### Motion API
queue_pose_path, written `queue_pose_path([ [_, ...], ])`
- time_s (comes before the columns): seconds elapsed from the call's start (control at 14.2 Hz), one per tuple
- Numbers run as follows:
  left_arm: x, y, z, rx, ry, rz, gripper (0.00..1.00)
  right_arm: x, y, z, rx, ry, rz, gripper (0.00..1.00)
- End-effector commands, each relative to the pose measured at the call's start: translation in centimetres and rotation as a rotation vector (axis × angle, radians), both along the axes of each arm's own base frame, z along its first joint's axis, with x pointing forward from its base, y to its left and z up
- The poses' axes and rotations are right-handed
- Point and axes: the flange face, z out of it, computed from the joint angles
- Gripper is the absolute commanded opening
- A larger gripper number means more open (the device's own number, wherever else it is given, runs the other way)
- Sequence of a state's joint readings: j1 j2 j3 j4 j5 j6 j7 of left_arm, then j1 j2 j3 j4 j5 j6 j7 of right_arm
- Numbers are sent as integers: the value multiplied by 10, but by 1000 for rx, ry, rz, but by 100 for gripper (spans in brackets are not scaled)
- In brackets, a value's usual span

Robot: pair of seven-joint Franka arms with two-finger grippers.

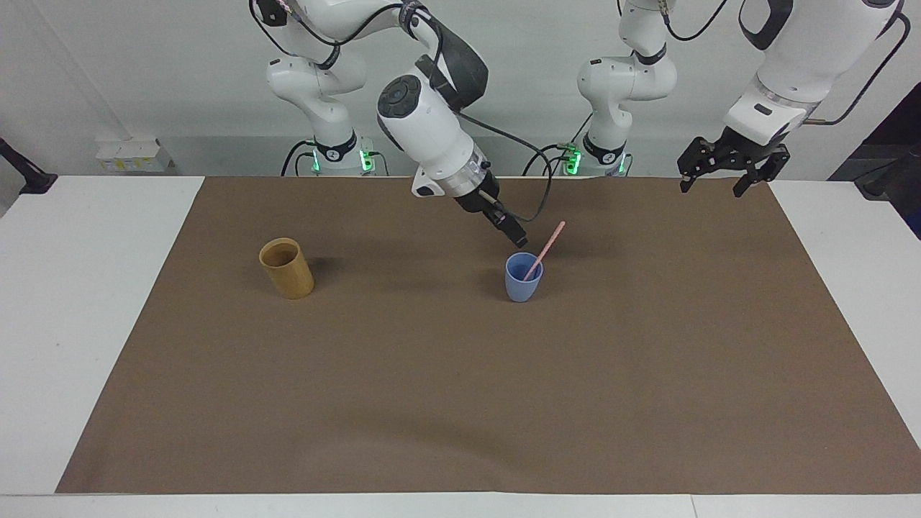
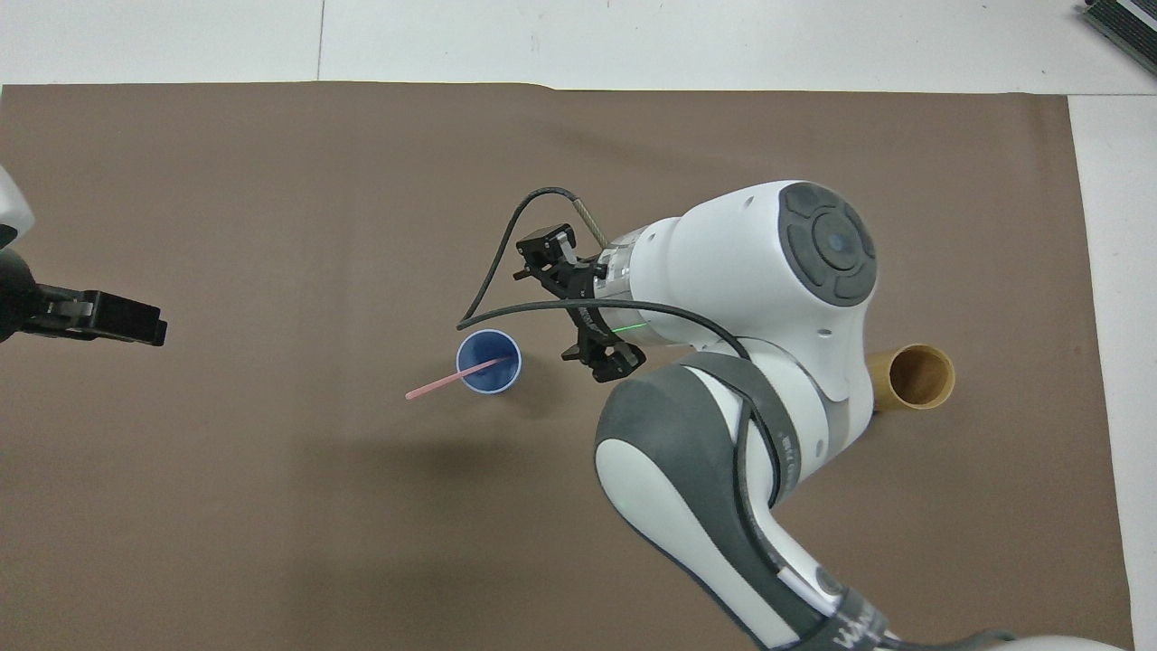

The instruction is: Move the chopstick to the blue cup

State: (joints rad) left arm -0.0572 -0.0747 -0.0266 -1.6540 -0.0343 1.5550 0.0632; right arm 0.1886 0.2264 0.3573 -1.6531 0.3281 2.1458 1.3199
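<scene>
A: Where's the chopstick (image 1: pixel 547 246) rn?

B: In the blue cup (image 1: pixel 523 282). Lower end sits inside, upper end leans out over the rim, tilted toward the left arm's end of the table. Nothing's gripping it.

A: Right gripper (image 1: pixel 512 234)?

B: Up in the air just beside the cup, on the side toward the right arm's end, fingers spread wide apart in the overhead view (image 2: pixel 578 307), empty. Clear of the stick and not touching the cup.

A: Left gripper (image 1: pixel 724 173)?

B: Waits high over the mat, at the left arm's end of the table. Fingers apart, holding nothing. Overhead shows only its dark tip (image 2: pixel 117 319).

A: Cup upright?

B: Yes, standing on the brown mat (image 1: pixel 460 403), approx mid-table.

A: Anything else on the mat?

B: Tan wooden cup (image 1: pixel 286 268), upright, well apart from the blue one, toward the right arm's end. Looks empty from the facing view.
</scene>
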Motion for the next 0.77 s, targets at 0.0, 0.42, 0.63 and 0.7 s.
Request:
queue_pose_path([
  [0.0,-3,4,5,12,-3,-7,100,-5,-50,30,-117,-74,141,100],
  [0.42,-3,3,6,12,-4,-8,100,-45,-170,94,-336,-162,510,100],
  [0.63,-3,3,6,12,-4,-8,100,-37,-219,106,-383,-191,656,100],
  [0.7,-3,3,6,12,-4,-8,100,-36,-227,111,-413,-206,703,100],
])
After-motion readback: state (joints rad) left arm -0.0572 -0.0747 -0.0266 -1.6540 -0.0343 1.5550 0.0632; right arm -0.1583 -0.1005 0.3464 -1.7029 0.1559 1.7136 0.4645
